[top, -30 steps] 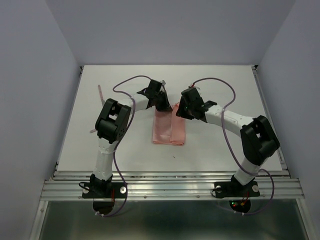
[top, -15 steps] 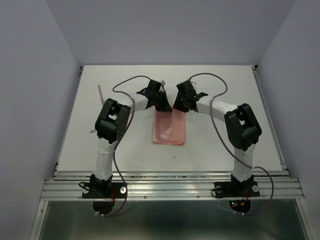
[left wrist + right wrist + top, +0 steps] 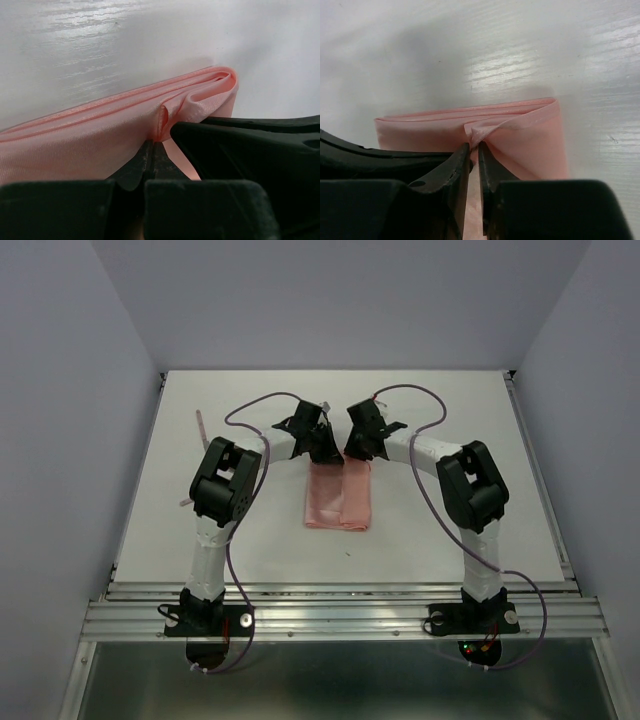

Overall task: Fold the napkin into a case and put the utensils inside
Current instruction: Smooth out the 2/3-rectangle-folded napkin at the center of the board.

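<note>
The napkin (image 3: pixel 338 495) lies folded into a long strip in the middle of the tabletop (image 3: pixel 450 540), and I grip its far end near the middle with both grippers. My left fingers (image 3: pixel 136 172) are clenched on a small tuck of cloth, and my right fingers (image 3: pixel 492 172) are pinched on a pleat beside them. Holding it there should let me carry that edge over evenly for the next fold. A slender utensil (image 3: pixel 200 426) waits well apart, far left.

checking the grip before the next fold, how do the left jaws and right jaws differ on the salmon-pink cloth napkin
The left jaws pinch the salmon-pink cloth napkin on the left half of its far edge; the right jaws pinch the right half. The left jaws meet with no visible gap; the right jaws show a thin slit. Both are shut on a small bunched tuck.
</note>
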`<state>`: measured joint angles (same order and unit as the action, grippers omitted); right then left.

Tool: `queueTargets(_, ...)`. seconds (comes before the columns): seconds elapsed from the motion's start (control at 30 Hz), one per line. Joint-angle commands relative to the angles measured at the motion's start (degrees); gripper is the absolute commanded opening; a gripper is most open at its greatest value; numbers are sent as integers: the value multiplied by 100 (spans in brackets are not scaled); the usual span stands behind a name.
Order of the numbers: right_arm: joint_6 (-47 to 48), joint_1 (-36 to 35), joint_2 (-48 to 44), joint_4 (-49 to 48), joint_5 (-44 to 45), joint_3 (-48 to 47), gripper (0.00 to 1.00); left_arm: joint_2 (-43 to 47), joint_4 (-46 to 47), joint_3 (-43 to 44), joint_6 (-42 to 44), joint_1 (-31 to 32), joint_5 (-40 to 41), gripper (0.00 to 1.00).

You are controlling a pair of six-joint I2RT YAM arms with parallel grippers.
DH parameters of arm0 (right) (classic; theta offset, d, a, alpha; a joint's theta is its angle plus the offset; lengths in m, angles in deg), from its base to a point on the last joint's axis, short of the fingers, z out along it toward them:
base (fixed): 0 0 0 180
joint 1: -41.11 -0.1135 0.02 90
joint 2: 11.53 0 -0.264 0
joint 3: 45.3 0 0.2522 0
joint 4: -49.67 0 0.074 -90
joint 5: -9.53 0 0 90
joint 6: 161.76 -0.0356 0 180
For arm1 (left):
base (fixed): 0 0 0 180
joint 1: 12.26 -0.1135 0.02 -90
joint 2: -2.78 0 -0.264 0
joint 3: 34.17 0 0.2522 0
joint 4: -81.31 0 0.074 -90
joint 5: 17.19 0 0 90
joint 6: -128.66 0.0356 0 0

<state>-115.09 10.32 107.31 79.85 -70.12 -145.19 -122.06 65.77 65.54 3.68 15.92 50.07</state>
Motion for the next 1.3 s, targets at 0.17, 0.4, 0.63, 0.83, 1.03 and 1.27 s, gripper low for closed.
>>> queueTargets(0.17, 26, 20, 165, -25, -33, -326, 1, 179, 90, -105, 141, -76, -46, 0)
queueTargets(0.4, 53, 20, 51, -209, -279, -256, 1, 205, 82, -105, 141, -120, -55, 0)
queueTargets(0.63, 53, 20, 139, -271, -376, -238, 1, 205, 90, -96, 158, -138, -81, 0)
queueTargets(0.83, 35, 20, 410, -280, -332, -308, 1, 275, 90, -149, 185, -138, -99, 0)
queueTargets(1.03, 27, 20, 552, -280, -402, -308, 1, 548, 99, -316, 211, -190, -73, 0)
queueTargets(1.27, 70, 20, 640, -307, -525, -291, 1, 996, 99, -483, 176, -322, -81, 4)
